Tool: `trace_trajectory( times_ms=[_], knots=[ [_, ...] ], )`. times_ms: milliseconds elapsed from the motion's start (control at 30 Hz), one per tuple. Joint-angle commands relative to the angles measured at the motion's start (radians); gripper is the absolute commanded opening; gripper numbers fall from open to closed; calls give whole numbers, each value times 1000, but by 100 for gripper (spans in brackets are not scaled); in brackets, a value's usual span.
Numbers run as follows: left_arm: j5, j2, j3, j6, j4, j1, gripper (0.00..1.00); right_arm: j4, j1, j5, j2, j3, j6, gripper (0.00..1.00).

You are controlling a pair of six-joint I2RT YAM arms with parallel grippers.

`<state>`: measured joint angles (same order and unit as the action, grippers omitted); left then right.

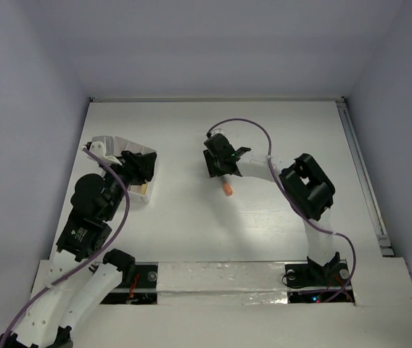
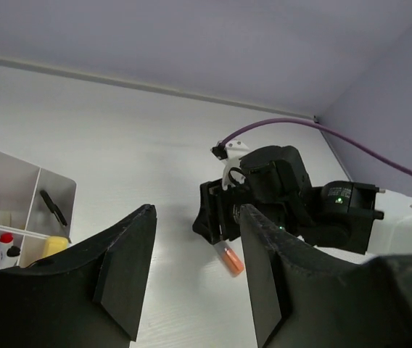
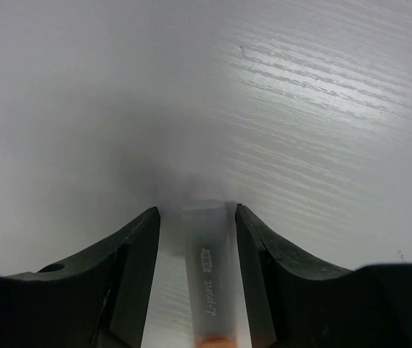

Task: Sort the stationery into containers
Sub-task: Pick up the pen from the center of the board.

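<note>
A white marker with an orange cap (image 1: pixel 228 189) lies on the table near the middle. My right gripper (image 1: pixel 219 168) is down over it; in the right wrist view the white barrel (image 3: pixel 207 275) lies between the open fingers (image 3: pixel 137 246) with a gap on each side. My left gripper (image 1: pixel 142 165) is open and empty above the white compartment box (image 1: pixel 108 143) at the left. In the left wrist view the box (image 2: pixel 38 190) holds a black item (image 2: pixel 52 206), a yellow bit (image 2: pixel 55 245) and a red-capped item (image 2: pixel 6 239). The marker's orange cap (image 2: pixel 232 262) shows between my left fingers.
Pale purple-grey walls close in the table at the back and sides. A rail (image 1: pixel 362 174) runs along the table's right edge. A purple cable (image 1: pixel 253 129) loops over the right arm.
</note>
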<state>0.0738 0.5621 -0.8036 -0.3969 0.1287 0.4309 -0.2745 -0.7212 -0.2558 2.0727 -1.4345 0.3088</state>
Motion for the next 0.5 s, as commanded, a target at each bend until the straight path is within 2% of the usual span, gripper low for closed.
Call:
trace_trajectory(
  times_ms=[0, 100, 167, 233, 267, 367, 467],
  knots=[
    [-31, -2, -25, 72, -7, 3, 47, -167, 0, 10, 9, 8, -25, 53],
    [-38, 5, -23, 108, -17, 3, 49, -201, 0, 18, -17, 16, -22, 62],
    [-45, 10, -22, 148, -18, 3, 51, -207, 0, 32, -29, 28, -20, 61],
    [-46, 7, -8, 173, -32, 3, 53, -204, 0, 49, -39, 45, -25, 49],
    [-45, 2, 12, 190, -41, 3, 53, -200, 0, 50, -36, 45, -25, 29],
    [-31, -30, 38, 207, -60, 3, 59, -201, 0, 72, -16, 19, -17, 1],
    [0, -83, 53, 213, -50, 3, 68, -134, 0, 128, -60, 17, -1, 0]
  ],
)
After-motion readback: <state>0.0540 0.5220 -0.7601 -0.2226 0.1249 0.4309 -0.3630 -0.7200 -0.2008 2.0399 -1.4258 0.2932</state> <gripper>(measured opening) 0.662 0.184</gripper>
